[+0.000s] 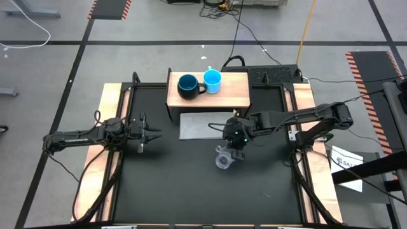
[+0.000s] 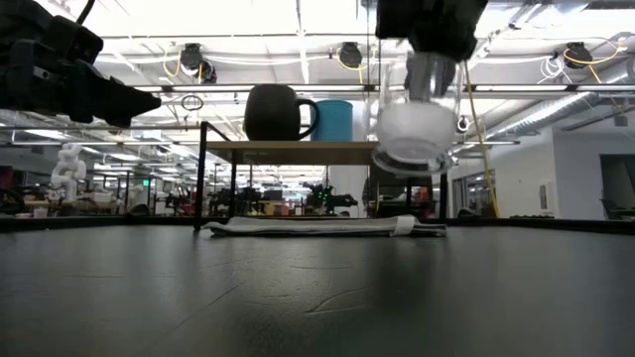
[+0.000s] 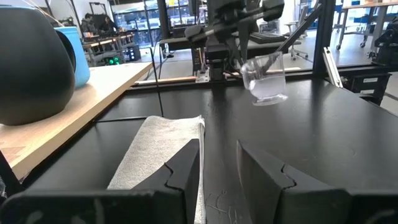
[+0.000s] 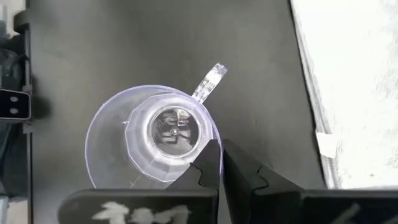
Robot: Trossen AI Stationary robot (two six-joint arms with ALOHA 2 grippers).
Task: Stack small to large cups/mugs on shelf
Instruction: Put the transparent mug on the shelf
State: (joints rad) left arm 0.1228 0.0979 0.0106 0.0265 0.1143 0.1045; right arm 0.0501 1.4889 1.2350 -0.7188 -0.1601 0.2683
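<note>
The small clear cup (image 1: 224,159) hangs tilted above the black table, held by my right gripper (image 1: 233,144); it also shows in the low view (image 2: 410,134) and the left wrist view (image 3: 265,77). The dark navy mug (image 1: 188,86) and the light-blue mug (image 1: 212,80) stand side by side on the shelf's wooden top (image 1: 232,95), bottoms down. My left gripper (image 1: 152,133) is open and empty, out to the left of the grey mat, its fingers (image 3: 186,171) pointing toward the cup. My right gripper pinches the clear cup's wall at the rim (image 4: 200,163), one finger inside the cup and one outside, about a quarter turn from the handle (image 4: 210,81). The fingers come from above, pointing down. The cup hangs tilted below them, lifted clear of the table (image 2: 410,134).
A flat grey mat (image 1: 205,124) lies on the table just in front of the shelf, between the two grippers. Wooden boards (image 1: 111,102) run along the table's left and right sides. Cables (image 1: 267,75) lie behind the shelf.
</note>
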